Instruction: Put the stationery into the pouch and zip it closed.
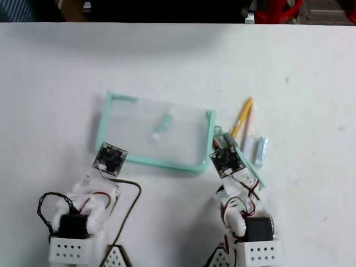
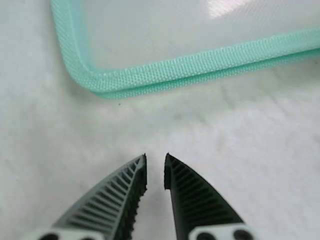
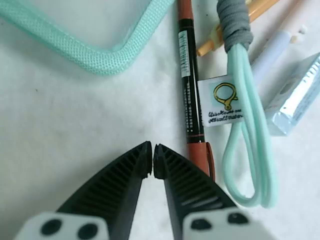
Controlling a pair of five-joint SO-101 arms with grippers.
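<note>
The pouch is clear with mint-green trim and lies flat mid-table; a small pale stick rests inside it. To its right lie a yellow pencil, a pale pen and a silvery-blue packet. My left gripper hovers over bare table just short of the pouch's trim, fingers nearly together, holding nothing. My right gripper is shut and empty beside the pouch's corner, right next to a brown pen and a mint cord loop.
The cord loop carries a white tag and a grey wrap. Both arm bases stand at the table's near edge. A black cable curls by the left arm. White table stretches behind the pouch.
</note>
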